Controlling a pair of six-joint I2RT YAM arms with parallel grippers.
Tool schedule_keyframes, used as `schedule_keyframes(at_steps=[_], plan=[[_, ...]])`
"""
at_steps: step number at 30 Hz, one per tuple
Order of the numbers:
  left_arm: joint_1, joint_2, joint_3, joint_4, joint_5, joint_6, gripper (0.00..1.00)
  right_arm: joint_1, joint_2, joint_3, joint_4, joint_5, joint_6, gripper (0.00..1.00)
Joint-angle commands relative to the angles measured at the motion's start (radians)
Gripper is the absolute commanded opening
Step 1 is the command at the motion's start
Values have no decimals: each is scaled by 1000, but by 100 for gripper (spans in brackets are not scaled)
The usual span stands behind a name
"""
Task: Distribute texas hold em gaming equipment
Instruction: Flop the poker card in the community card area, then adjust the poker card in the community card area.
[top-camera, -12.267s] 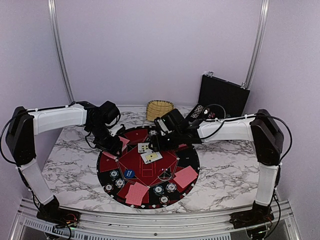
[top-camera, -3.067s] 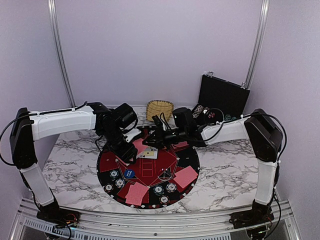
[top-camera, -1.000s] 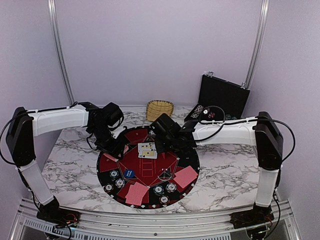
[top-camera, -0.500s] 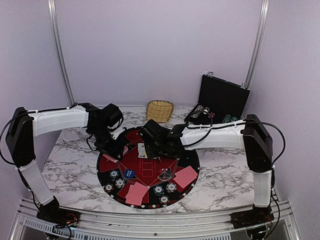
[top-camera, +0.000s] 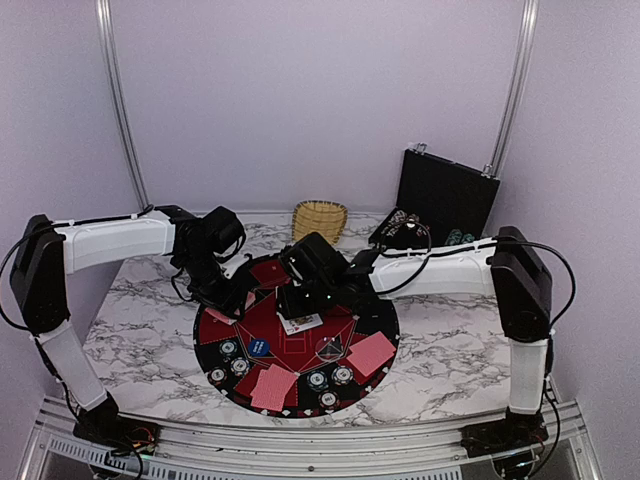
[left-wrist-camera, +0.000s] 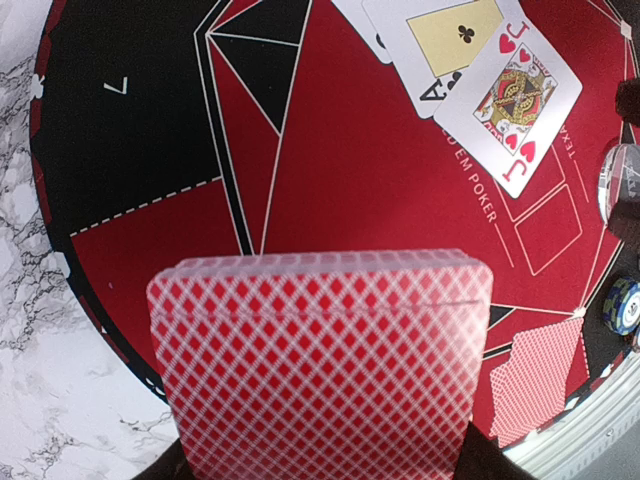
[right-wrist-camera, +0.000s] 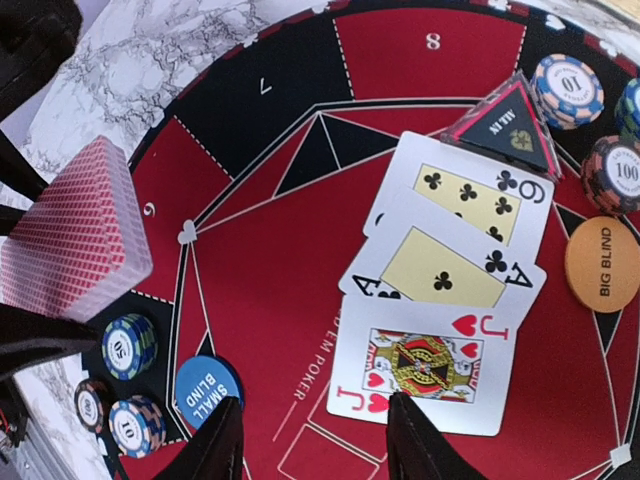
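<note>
From above, I see my left gripper (top-camera: 235, 295) at the mat's (top-camera: 300, 350) far-left edge and my right gripper (top-camera: 298, 305) over its centre. Left wrist: the red-backed deck (left-wrist-camera: 320, 370) is clamped between the fingers. Right wrist: the jaws are apart and empty above the jack of hearts (right-wrist-camera: 425, 368), which overlaps the ace (right-wrist-camera: 440, 270).

red-backed deck (left-wrist-camera: 325, 370) in gripper | ace (left-wrist-camera: 440, 45), jack (left-wrist-camera: 510, 100) face-up on mat (left-wrist-camera: 350, 170)

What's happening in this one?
The left tool is clamped on a red-backed deck near the edge of the mat. The right tool hovers open over the jack of hearts, which lies face up on the ace of clubs, itself overlapping the six of clubs. Chips and blind buttons sit around them.
</note>
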Motion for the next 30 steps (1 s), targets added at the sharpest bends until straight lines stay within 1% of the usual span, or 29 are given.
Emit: schedule_keyframes(at_steps=[1, 5, 10, 15, 30], plan=[[6, -38, -7, 14, 10, 8, 37, -100, -83, -85, 105, -237, -3, 49], [6, -40, -7, 13, 9, 7, 37, -144, -117, -191, 188, -406, -13, 53], [6, -43, -10, 13, 10, 7, 37, -146, -100, -225, 190, -496, -20, 56], [6, -43, -7, 13, 9, 4, 37, -139, -66, -245, 231, -529, 2, 57], [6, -43, -5, 13, 12, 7, 37, -111, 61, -177, 245, -545, 47, 59]])
